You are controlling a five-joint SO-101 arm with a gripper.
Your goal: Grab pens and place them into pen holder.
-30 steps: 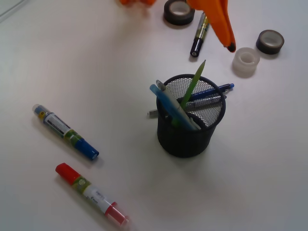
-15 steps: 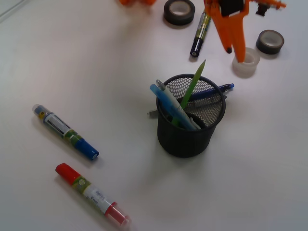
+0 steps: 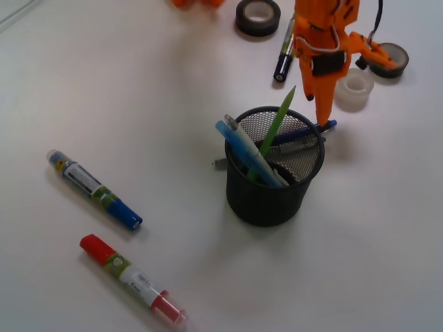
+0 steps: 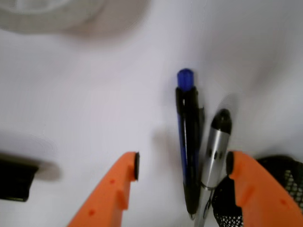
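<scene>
The black mesh pen holder (image 3: 266,197) stands mid-table with pens in it: a lime green one (image 3: 279,121) and a light blue one (image 3: 242,149); a dark blue one (image 3: 325,126) and a silver one (image 3: 294,146) lie on the table behind it. My orange gripper (image 3: 325,114) points down at the holder's far right rim. In the wrist view the gripper (image 4: 182,165) is open. The ends of the dark blue pen (image 4: 187,142) and the silver pen (image 4: 215,146) lie between its fingers (image 4: 118,189). The silver pen sits close to the right finger, beside the holder's mesh (image 4: 284,172).
Thick markers lie about: blue-capped (image 3: 93,188) and red-capped (image 3: 131,279) at the left, black-capped (image 3: 285,52) behind the arm. Dark tape rolls (image 3: 257,15) (image 3: 389,59) and a clear roll (image 3: 354,86) sit at the back, close to the arm.
The gripper has swung from the back of the table down to the holder's far right rim. It now straddles the pen ends. The pens and markers have not moved.
</scene>
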